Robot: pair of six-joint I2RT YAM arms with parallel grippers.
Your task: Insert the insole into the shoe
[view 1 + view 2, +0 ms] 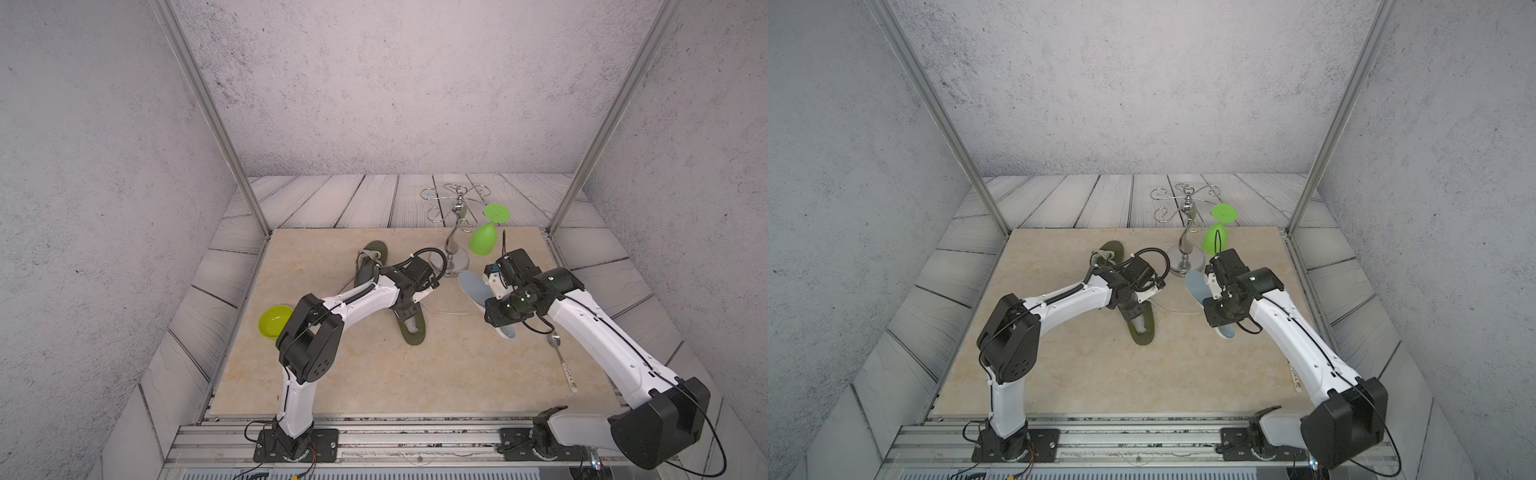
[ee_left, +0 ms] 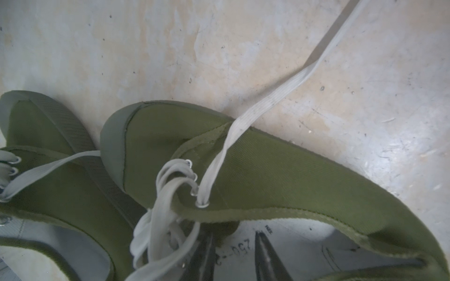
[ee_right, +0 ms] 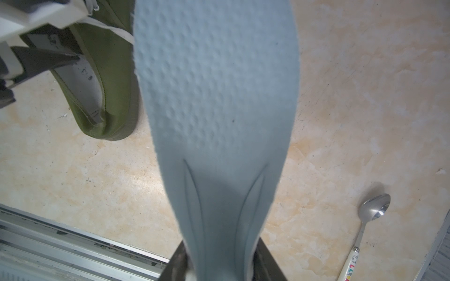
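Two green canvas shoes lie on the tan slab (image 1: 374, 382). The shoe (image 1: 411, 330) nearer the arm bases is the one being worked on, and the second shoe (image 1: 372, 253) lies just past its toe. To the right of the shoe the blue-grey insole (image 1: 471, 286) appears held clear of the slab, so it is not yet inside. The wrist view shows the insole (image 3: 216, 97) running about parallel to the shoe (image 3: 114, 73), with both heel ends turned the same way and the dimpled forefoot reaching away from the fingers. The right gripper (image 3: 221, 262) is clamped across the insole's narrow middle. The left gripper (image 2: 233, 234) reaches down into the shoe's mouth, its fingers apart with bare printed lining between them and nothing visibly gripped. My reading is that the insole must travel leftward and tip toe-first into that opening. The right arm has to carry it, and the left fingers sit in the very path.
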